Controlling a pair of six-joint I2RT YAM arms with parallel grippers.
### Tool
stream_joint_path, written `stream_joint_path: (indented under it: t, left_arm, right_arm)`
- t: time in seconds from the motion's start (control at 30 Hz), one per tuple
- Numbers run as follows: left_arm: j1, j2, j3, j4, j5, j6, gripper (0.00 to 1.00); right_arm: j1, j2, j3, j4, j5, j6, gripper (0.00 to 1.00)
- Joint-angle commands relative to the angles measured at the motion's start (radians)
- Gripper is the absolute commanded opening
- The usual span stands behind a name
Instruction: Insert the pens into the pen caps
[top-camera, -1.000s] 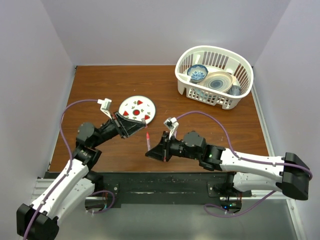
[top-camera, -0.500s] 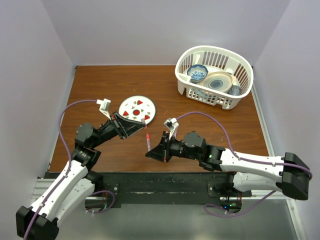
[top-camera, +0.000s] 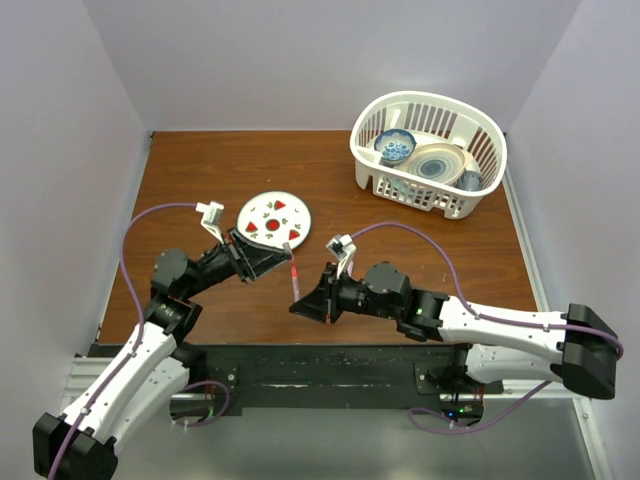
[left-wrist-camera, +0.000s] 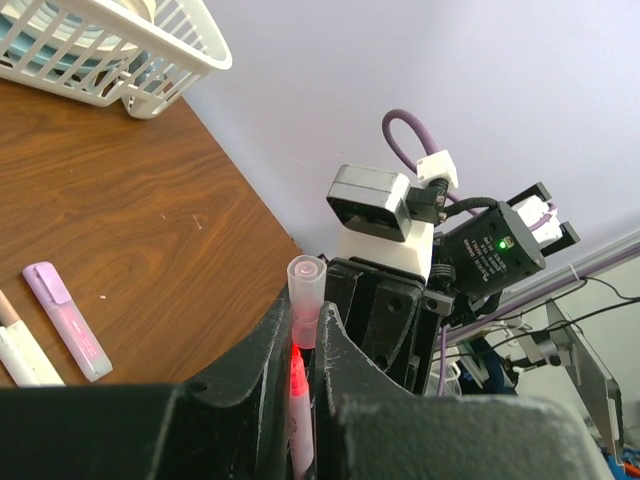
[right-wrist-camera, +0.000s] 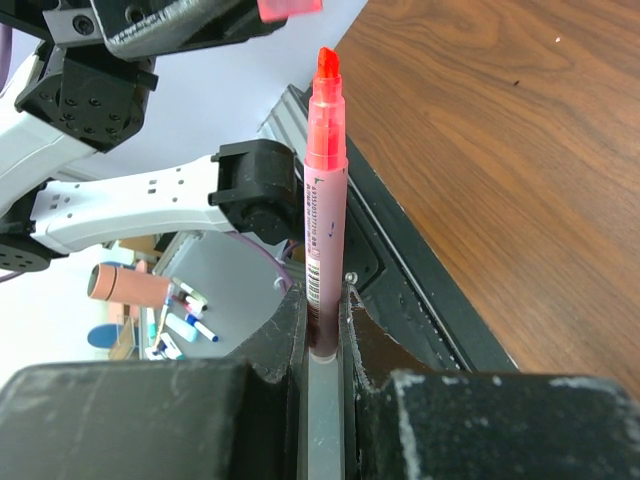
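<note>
A white basket (top-camera: 440, 205) sits far right on the brown surface (top-camera: 420, 260), with a strawberry plate (top-camera: 262, 212) left of centre. Over the near middle, the right pincer (right-wrist-camera: 322, 300) clamps the dark reddish pen (right-wrist-camera: 325, 220), its tip just short of the reddish pink cap (left-wrist-camera: 305, 290) pinched in the left pincer (left-wrist-camera: 305, 345). A pale pink pen (left-wrist-camera: 68, 322) and a white pen (left-wrist-camera: 20, 352) lie flat, close together.

white arm shells (top-camera: 510, 325) | purple cables (left-wrist-camera: 390, 130) | black left pincer (left-wrist-camera: 305, 335) | black right pincer (right-wrist-camera: 322, 300)

Brown wood-grain table (top-camera: 400, 270), white round plate (top-camera: 266, 201) w/ red print mid-left, white slatted plastic basket (top-camera: 440, 206) far-R, pale pink marker (left-wrist-camera: 67, 321) beside white pen (left-wrist-camera: 22, 355)
</note>
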Motion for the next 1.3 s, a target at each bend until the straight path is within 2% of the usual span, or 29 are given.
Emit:
stream_joint_path:
  t: [0.0,0.57,0.73,0.9,0.93,0.97,1.03,1.07,1.27]
  left_arm:
    - [-0.006,-0.014,-0.017,0.029,0.028,0.016,0.00]
    - [-0.005,-0.058,-0.054,-0.030,0.088,0.044,0.00]
    - [-0.005,-0.047,-0.060,0.046,0.183,-0.010,0.00]
    - [-0.005,-0.061,-0.045,0.023,0.207,0.004,0.01]
    - [-0.005,-0.061,-0.038,-0.005,0.210,0.014,0.04]
    - [-0.005,-0.054,-0.021,-0.023,0.215,0.030,0.11]
    - [-0.005,-0.050,-0.004,-0.063,0.220,0.065,0.20]
    - [-0.005,-0.050,0.013,-0.075,0.217,0.074,0.29]
    - [-0.005,-0.073,0.061,-0.100,0.172,0.097,0.53]
  right_arm:
    - [0.004,0.013,0.055,0.039,0.014,-0.019,0.00]
    - [0.004,0.013,0.079,0.021,0.026,-0.041,0.00]
    - [0.004,0.016,0.118,-0.039,0.065,-0.103,0.00]
    - [0.004,0.017,0.167,-0.107,0.086,-0.165,0.00]
    - [0.004,0.019,0.173,-0.114,0.083,-0.170,0.00]
    - [0.004,0.020,0.178,-0.119,0.080,-0.174,0.00]
    - [0.004,0.022,0.184,-0.131,0.069,-0.186,0.00]
    - [0.004,0.019,0.182,-0.131,0.066,-0.187,0.00]
    - [0.004,-0.006,0.161,-0.116,0.037,-0.179,0.00]
